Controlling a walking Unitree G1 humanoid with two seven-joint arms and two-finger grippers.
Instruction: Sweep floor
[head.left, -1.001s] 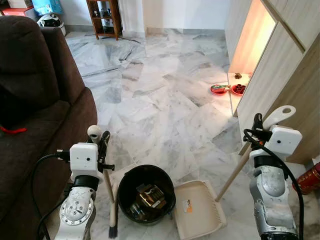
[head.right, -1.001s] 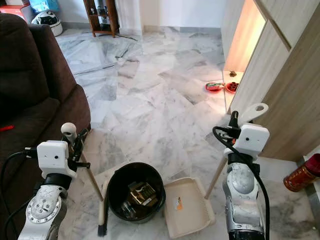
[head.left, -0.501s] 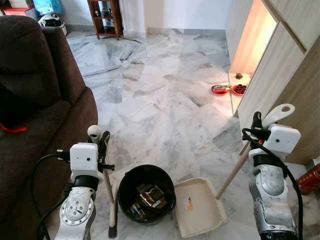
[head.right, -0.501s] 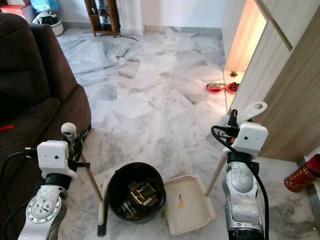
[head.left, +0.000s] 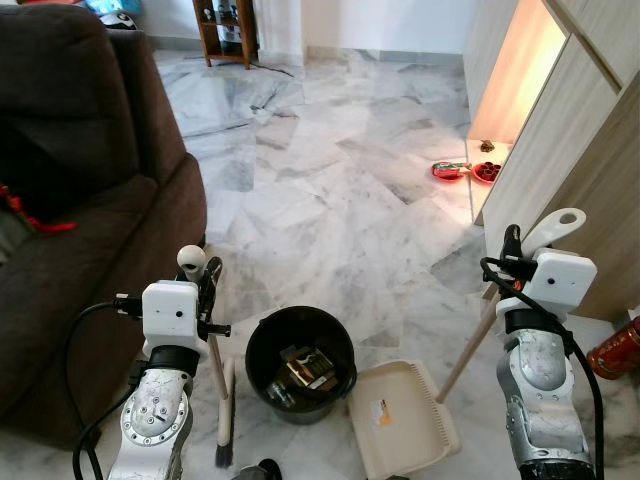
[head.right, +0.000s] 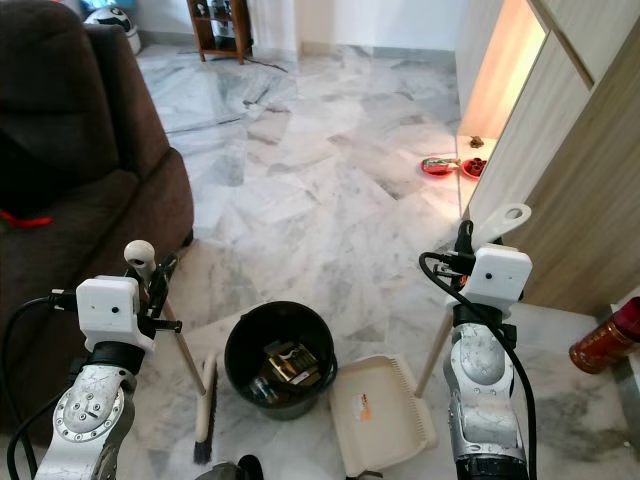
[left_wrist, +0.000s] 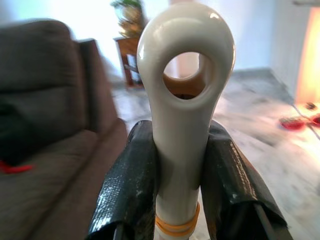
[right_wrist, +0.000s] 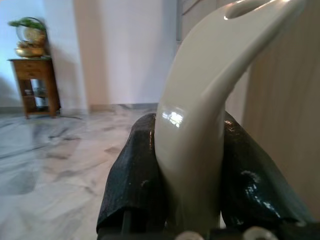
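My left gripper (head.left: 207, 283) is shut on the cream broom handle (left_wrist: 184, 120), just under its ring-shaped end. The broom's wooden stick slants down to its dark brush head (head.left: 225, 420) on the marble floor, left of a black bucket (head.left: 262, 340) holding scraps. My right gripper (head.left: 514, 247) is shut on the curved cream top of the dustpan handle (right_wrist: 200, 100). That stick runs down to the cream dustpan (head.left: 402, 436), which lies flat on the floor right of the bucket.
A brown sofa (head.left: 80, 190) fills the left side, close to my left arm. Wooden cabinets (head.left: 590, 140) line the right, with red dishes (head.left: 465, 170) at their lit base and a red container (head.left: 612, 354) near my right arm. Marble floor (head.left: 330, 190) stretches ahead to a wooden shelf (head.left: 225, 30).
The whole picture has shifted, so the camera has moved; the sofa now looms larger on the left. Both grippers keep their hold, and bucket, broom and dustpan stay in the same arrangement.
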